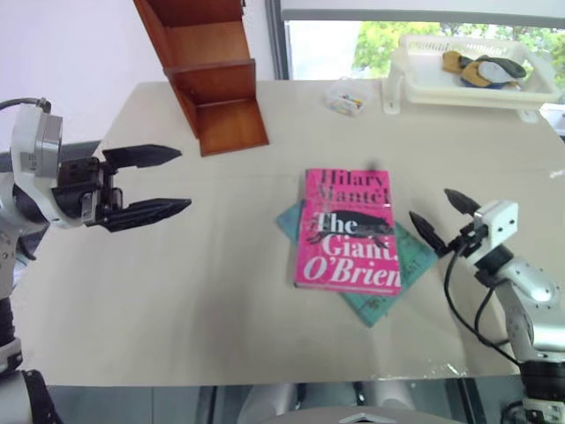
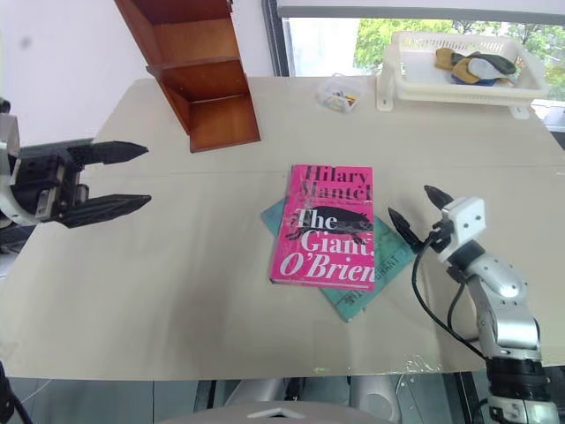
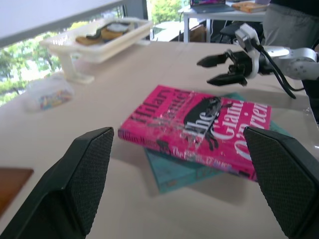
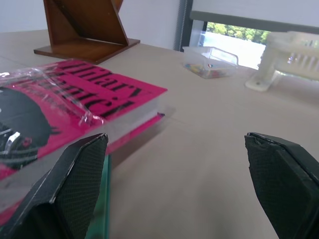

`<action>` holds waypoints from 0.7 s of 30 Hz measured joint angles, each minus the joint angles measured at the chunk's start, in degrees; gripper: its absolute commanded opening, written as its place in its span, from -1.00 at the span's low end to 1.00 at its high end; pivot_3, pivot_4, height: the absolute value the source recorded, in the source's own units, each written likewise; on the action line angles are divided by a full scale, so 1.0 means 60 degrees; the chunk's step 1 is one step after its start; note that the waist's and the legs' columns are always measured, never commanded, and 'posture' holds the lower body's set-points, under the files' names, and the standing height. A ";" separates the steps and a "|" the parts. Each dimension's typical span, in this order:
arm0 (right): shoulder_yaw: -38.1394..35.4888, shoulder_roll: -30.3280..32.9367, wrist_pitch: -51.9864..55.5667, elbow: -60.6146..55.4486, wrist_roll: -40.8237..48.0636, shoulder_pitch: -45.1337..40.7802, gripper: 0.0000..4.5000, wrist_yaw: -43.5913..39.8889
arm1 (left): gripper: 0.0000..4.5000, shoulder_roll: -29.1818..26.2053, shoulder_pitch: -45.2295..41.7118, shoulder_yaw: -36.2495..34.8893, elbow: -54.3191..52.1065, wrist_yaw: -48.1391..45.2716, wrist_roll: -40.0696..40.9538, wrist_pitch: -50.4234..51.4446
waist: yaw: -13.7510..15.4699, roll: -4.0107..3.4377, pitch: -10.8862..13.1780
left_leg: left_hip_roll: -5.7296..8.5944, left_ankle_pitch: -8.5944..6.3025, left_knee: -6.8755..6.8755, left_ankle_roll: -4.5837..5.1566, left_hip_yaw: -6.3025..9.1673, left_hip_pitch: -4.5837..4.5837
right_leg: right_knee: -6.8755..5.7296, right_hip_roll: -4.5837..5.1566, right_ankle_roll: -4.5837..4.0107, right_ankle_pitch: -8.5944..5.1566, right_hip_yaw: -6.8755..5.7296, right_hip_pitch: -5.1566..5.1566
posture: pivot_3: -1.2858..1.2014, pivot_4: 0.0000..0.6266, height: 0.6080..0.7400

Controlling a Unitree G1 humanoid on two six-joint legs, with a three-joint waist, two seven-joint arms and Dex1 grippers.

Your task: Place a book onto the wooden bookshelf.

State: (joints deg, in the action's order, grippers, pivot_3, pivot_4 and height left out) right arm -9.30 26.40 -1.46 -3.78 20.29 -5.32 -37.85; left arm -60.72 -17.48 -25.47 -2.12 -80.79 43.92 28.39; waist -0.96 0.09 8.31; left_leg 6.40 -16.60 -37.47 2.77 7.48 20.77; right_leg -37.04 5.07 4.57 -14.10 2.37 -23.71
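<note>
We see the pink paperback lying flat near the middle of the beige table, resting on top of a thinner teal book that pokes out beneath it. The wooden bookshelf stands at the far left of the table, well apart from the books. Our right gripper hovers just beside the paperback's right edge, fingers spread wide and empty. Our left gripper hangs over the table's left side, jaws wide apart, holding nothing. A white basket tray and a small clear box sit along the far edge.

Beige table before sunlit window
</note>
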 measured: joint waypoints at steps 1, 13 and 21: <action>0.0096 -0.0001 -0.0006 0.0087 -0.0053 -0.0065 1.00 -0.0058 | 0.99 -0.0069 0.0146 -0.0031 -0.0035 0.0008 -0.0035 0.0021 | 0.0000 0.0001 0.0000 | 0.0000 0.0000 0.0000 0.0000 0.0001 0.0000 | 0.0000 -0.0001 0.0000 0.0000 -0.0001 -0.0001 | 0.03 -0.52 1.00; 0.1080 -0.0425 -0.0336 0.1103 -0.0554 -0.0851 1.00 -0.0687 | 0.99 -0.0409 0.1317 -0.0740 -0.0477 0.0022 -0.0376 0.0092 | -0.0007 0.0001 0.0001 | -0.0005 0.0000 0.0001 -0.0001 -0.0001 0.0000 | 0.0001 -0.0003 -0.0003 0.0001 -0.0002 -0.0007 | 0.03 -0.52 1.00; 0.1529 -0.0939 -0.0678 0.1824 -0.0762 -0.1727 1.00 -0.0914 | 0.99 -0.0421 0.1388 -0.0843 -0.0577 0.0100 -0.0452 0.0083 | -0.0018 0.0001 0.0001 | -0.0007 0.0000 0.0002 -0.0001 -0.0001 -0.0001 | 0.0000 -0.0007 -0.0007 0.0004 -0.0003 -0.0011 | 0.03 -0.52 1.00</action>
State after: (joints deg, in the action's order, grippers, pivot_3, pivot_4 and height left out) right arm -0.13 20.77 -5.53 7.17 15.72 -15.69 -43.33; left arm -63.24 -9.15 -30.53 -5.59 -80.19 41.21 28.89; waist -1.07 0.09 8.32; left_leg 6.36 -16.60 -37.46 2.76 7.47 20.76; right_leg -37.03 5.03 4.53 -14.08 2.35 -23.78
